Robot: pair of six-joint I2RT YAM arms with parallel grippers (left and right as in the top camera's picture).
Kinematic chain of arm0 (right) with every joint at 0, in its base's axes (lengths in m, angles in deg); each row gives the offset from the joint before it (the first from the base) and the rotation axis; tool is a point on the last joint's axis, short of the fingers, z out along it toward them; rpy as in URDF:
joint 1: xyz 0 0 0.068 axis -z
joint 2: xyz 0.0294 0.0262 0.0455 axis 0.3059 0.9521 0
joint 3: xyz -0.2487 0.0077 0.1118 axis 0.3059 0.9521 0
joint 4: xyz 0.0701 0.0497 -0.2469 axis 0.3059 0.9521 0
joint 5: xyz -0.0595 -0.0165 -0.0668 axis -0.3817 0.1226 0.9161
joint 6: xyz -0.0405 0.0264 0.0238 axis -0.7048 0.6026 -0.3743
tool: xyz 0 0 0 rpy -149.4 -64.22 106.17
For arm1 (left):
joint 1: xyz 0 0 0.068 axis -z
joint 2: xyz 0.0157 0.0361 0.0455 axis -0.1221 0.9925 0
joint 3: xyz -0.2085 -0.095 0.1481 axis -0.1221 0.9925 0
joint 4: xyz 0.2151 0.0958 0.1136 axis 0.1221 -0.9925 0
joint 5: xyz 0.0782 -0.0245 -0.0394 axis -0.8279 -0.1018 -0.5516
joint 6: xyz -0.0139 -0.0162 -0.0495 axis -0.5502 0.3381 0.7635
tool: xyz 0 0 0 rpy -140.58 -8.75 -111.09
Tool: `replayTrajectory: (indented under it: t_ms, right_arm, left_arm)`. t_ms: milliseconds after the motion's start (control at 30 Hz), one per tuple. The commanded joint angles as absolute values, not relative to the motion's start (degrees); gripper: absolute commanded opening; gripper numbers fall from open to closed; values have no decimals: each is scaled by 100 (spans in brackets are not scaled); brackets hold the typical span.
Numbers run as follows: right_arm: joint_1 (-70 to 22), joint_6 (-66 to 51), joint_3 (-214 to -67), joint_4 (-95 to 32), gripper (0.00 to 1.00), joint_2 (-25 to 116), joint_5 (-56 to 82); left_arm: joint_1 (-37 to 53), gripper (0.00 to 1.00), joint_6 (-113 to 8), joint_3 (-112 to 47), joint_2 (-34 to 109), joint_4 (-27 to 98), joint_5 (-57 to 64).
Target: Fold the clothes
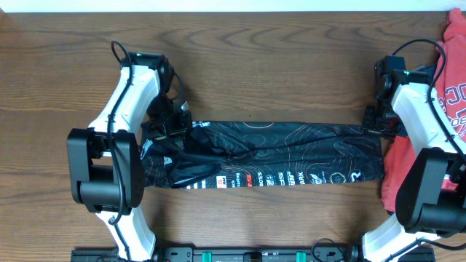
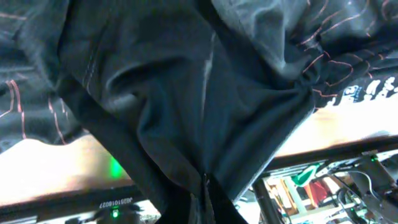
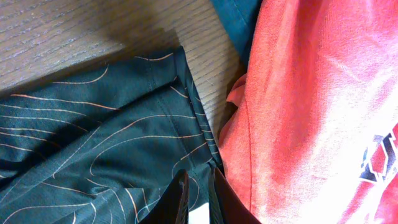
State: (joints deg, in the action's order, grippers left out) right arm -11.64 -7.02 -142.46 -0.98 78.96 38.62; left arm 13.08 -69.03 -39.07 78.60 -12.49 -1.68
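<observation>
The black jersey [image 1: 277,156] with thin orange lines lies as a long folded strip across the middle of the table, its white lettering along the front edge. My left gripper [image 1: 173,125] is at the strip's left end. In the left wrist view the dark cloth [image 2: 186,93] bunches and runs down into that gripper [image 2: 205,186], which is shut on it. My right gripper [image 1: 373,129] is at the strip's right end. Its two dark fingers [image 3: 180,199] stand nearly together above the jersey with nothing between them.
A red garment [image 1: 455,94] lies heaped at the right edge of the table, touching the jersey's right end, and it fills the right side of the right wrist view [image 3: 311,112]. A dark teal cloth [image 3: 239,18] shows above it. A black rail [image 1: 255,255] runs along the front edge.
</observation>
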Motion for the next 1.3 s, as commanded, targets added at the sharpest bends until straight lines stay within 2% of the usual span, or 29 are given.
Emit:
replayTrajectory:
  t_ms: [0, 400, 567, 633, 700, 733, 767, 900, 1000, 1133, 1267]
  right_arm:
    - [-1177, -715, -14211, -31, 11, 7948, 3964]
    - [-1177, -712, -14211, 35, 12, 7948, 3964]
    - [-1177, -712, -14211, 33, 12, 7948, 3964]
    - [-1177, -712, -14211, 33, 12, 7948, 3964]
    - [-1177, -712, -14211, 33, 13, 7948, 3964]
    - [-1177, -712, -14211, 33, 13, 7948, 3964]
    - [-1177, -712, -14211, 33, 12, 7948, 3962]
    - [-1177, -712, -14211, 61, 13, 7948, 3964]
    - [-1177, -712, -14211, 96, 13, 7948, 3964]
    - [-1177, -712, -14211, 96, 13, 7948, 3964]
    - [-1177, -715, -14211, 98, 14, 7948, 3964]
  left_arm:
    - [1299, 6, -6807, -3629, 7858, -1217, -243]
    - [1294, 6, -6582, -3231, 7858, -242, -468]
    - [1294, 9, -6422, -3231, 7858, 246, -669]
    - [1294, 17, -6422, -3231, 7858, 377, -669]
    - [1294, 38, -6422, -3231, 7858, 482, -669]
    - [1294, 45, -6422, -3231, 7860, 532, -669]
    - [1294, 47, -6422, -3231, 7860, 576, -669]
    - [1294, 45, -6422, -3222, 7860, 602, -669]
    - [1294, 35, -6422, -3185, 7860, 604, -669]
    - [1294, 15, -6422, -3172, 7860, 600, -671]
    - [1253, 13, -6427, -3351, 7845, 493, -673]
